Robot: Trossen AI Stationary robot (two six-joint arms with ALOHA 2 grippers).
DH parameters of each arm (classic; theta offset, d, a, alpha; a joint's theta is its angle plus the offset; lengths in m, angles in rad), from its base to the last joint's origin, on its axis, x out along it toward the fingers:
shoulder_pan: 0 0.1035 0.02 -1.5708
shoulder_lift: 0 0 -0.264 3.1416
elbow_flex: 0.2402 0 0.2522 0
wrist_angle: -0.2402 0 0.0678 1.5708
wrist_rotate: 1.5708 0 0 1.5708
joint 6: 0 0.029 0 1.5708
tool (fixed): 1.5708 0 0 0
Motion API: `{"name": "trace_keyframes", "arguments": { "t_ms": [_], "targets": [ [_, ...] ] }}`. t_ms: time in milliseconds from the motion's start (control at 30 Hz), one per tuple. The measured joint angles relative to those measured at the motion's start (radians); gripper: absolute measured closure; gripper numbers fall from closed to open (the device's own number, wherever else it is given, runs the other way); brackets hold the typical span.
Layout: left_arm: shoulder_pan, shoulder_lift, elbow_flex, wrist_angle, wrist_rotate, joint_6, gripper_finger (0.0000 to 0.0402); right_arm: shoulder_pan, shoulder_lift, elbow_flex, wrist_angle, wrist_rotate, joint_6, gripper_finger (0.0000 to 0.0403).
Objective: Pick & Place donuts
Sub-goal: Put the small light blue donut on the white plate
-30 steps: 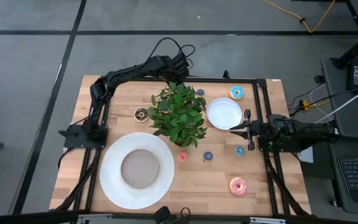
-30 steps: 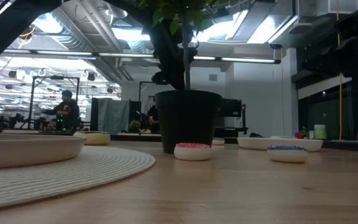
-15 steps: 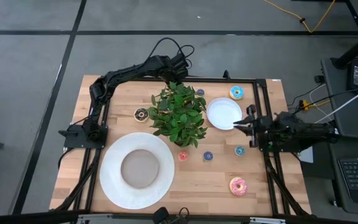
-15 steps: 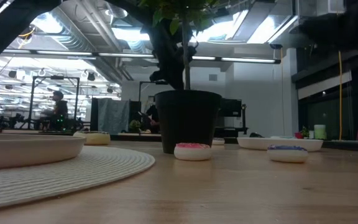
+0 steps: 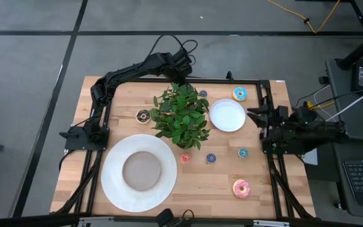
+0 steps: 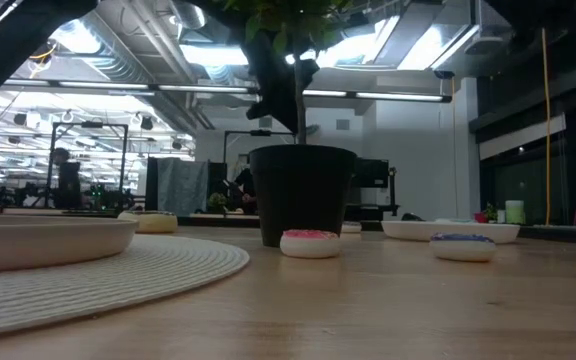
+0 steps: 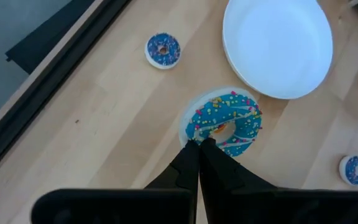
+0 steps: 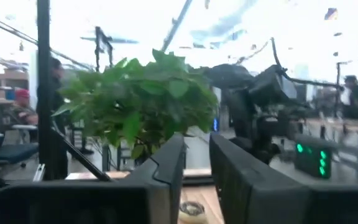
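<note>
The pink-frosted donut (image 5: 241, 188) lies flat near the table's near right corner. The light-blue donut (image 5: 239, 94) (image 7: 224, 123) lies at the far right, beside the small white plate (image 5: 227, 116). The chocolate donut (image 5: 144, 115) lies left of the potted plant (image 5: 181, 116). Tiny donuts lie flat on the wood: red (image 5: 186, 158), blue (image 5: 211, 158), teal (image 5: 242, 152) and another blue (image 5: 203, 94). My left gripper (image 5: 183, 67) (image 7: 199, 144) hangs shut above the far edge behind the plant. My right gripper (image 5: 252, 113) (image 8: 197, 140) is open, right of the small plate.
A beige plate (image 5: 126, 189) sits on a round placemat at the near left. The plant stands mid-table between the two arms. A black frame rail (image 5: 266, 107) runs along the right edge under my right arm. Bare wood lies between the tiny donuts and the pink one.
My right gripper has drawn back from the small plate's right rim toward the table's right and far edges. My left gripper has risen a little behind the plant. No donut has moved.
</note>
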Motion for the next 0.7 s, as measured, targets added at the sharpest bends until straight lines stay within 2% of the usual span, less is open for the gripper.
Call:
{"name": "trace_keyframes", "arguments": {
  "t_ms": [233,433,700],
  "targets": [
    [0.0,0.0,0.034,0.0,0.0,0.0,0.04,0.0,0.149,0.186,-0.148,0.185,0.072,0.0243],
    [0.0,0.0,0.057,0.002,-0.007,0.0,0.04,-0.01,0.265,0.317,-0.177,0.363,0.146,0.0218],
    [0.0,0.0,0.057,0.002,-0.011,0.012,0.04,-0.143,0.466,0.562,-0.364,0.39,0.234,0.0217]
  ]
}}
